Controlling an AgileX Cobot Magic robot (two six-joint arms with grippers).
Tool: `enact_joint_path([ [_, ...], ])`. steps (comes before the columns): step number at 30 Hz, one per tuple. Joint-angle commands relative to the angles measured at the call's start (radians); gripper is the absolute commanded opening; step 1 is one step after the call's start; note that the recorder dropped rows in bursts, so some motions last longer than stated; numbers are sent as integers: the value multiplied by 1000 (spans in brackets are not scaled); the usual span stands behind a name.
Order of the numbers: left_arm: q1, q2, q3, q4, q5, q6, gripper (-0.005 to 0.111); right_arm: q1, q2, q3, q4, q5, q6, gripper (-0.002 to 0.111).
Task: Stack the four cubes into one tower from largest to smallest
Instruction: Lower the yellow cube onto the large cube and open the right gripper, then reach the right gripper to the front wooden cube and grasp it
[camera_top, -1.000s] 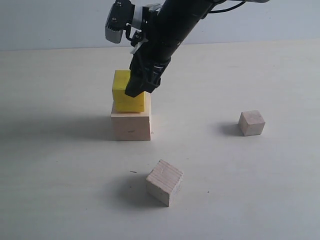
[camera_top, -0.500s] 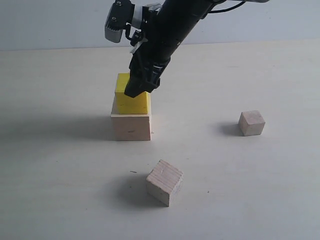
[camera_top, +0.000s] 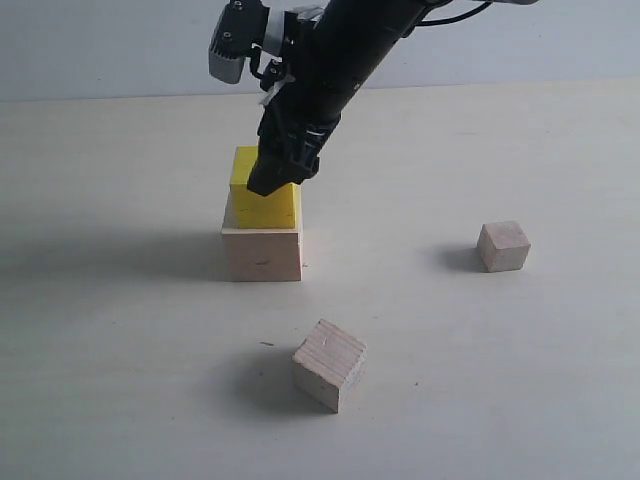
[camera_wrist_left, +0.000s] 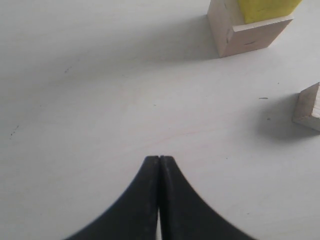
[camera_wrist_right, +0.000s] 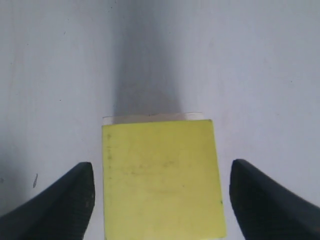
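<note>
Placement: yellow cube (camera_top: 262, 205) on large wood cube (camera_top: 262, 255); right end effector (camera_wrist_right: 161, 172) spread clear, left end effector (camera_wrist_left: 159, 161) closed, empty. Next likely: fetch grained cube (camera_top: 330, 365).

Your pale counter (camera_top: 120, 350) carries a large bare-wood cube (camera_top: 262, 254). A medium grain-lined wooden cube (camera_top: 329, 364) lies in front of it, and a small pale wooden cube (camera_top: 503, 246) well to its right.
</note>
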Motion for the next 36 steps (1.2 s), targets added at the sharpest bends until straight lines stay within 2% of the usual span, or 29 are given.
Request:
enact_joint_path([
  [1,3,-6,3,1,-7,5,1,1,-54,-8,10,7,27,72],
  [7,3,-6,3,1,-7,5,1,1,-168,-8,8,17,169,71],
  [9,3,-6,3,1,-7,5,1,1,-220,-8,-1,17,246,68],
  [11,3,-6,3,-2,-7,5,1,1,-274,-8,-24,17,326,55],
  [16,3,-6,3,-4,-22,5,1,1,-380,-8,-87,40,406,6],
  [17,3,-6,3,-4,-29,5,1,1,-397,-8,-87,49,421,0],
  [23,3,-6,3,-31,-67,5,1,1,-439,11,-203,143,637,0],
  [25,3,-6,15,-35,-87,5,1,1,-464,115,-202,109,679,0],
  [31,3,-6,170,-63,-179,-22,1,14,-563,642,-113,-153,653,0],
  [36,3,-6,217,-64,-248,-36,1,148,-535,797,-103,-243,623,0],
])
